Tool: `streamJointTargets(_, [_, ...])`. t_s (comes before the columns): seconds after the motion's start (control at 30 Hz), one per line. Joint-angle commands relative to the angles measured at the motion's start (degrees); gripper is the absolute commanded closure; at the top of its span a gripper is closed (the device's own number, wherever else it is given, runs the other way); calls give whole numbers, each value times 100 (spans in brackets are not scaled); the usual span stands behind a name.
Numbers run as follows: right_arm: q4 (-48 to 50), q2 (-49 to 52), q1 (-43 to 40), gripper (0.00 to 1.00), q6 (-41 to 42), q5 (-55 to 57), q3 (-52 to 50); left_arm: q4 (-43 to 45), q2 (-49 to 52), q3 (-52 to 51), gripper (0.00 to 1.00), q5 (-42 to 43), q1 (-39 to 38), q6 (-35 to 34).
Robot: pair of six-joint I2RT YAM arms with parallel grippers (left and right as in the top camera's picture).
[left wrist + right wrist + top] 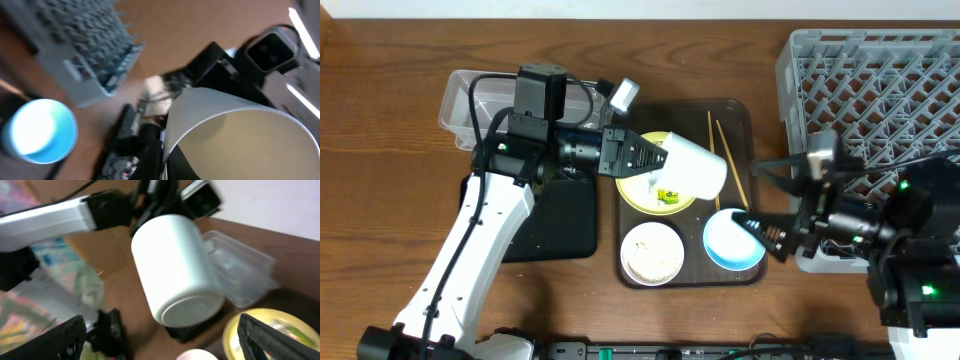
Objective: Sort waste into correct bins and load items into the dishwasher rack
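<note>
My left gripper (655, 158) is shut on the rim of a white cup (692, 164) and holds it tilted above the brown tray (738, 112). The cup's inside fills the left wrist view (240, 135); its base faces the right wrist view (177, 275). Under it lies a yellow plate (642, 196) with food scraps, also in the right wrist view (265, 330). A blue bowl (732, 240) and a white bowl (652, 252) sit at the tray's front. My right gripper (752, 228) is open and empty, over the blue bowl's right edge. The grey dishwasher rack (880, 90) stands at right.
Two chopsticks (720, 150) lie on the tray's back right. A clear plastic container (470, 100) sits at the back left, with a black bin (555, 220) in front of it. The rack (80, 45) and blue bowl (40, 131) show in the left wrist view.
</note>
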Motion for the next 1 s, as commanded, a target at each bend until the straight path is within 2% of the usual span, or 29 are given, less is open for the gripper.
streamJointTargets(0.0, [155,155,546,8,321,450,103,44,-24,85,94,695,11,133])
streamJointTargets(0.3, [1193,758,1237,21,544,514,103,46,-24,85,94,697,9,136])
streamJointTargets(0.33, [1296,839,1279,23,640,511,103,46,-24,85,94,697,9,136])
streamJointTargets(0.43, [1554,1008,1340,40,872,505,103,46,-24,85,94,695,9,138])
streamJointTargets(0.57, [1637,1056,1338,44,964,509,103,46,-24,85,94,695,9,136])
streamJointTargets(0.67, [1622,1049,1338,51,964,507,103,59,-24,85,94,695,9,136])
streamJointTargets(0.7, [1606,1049,1338,51,964,507,103,85,-24,85,91,695,11,136])
streamJointTargets(0.73, [1591,1049,1335,54,964,507,103,92,-24,85,83,695,11,136])
streamJointTargets(0.77, [1578,1049,1325,57,964,507,103,90,-24,85,65,695,11,133])
streamJointTargets(0.83, [1530,1023,1259,60,964,507,103,87,-24,85,39,695,11,131])
streamJointTargets(0.87, [1464,986,1178,60,964,507,103,87,-24,85,22,695,15,129])
streamJointTargets(0.97, [1128,780,748,62,964,509,105,83,-24,85,18,697,15,59])
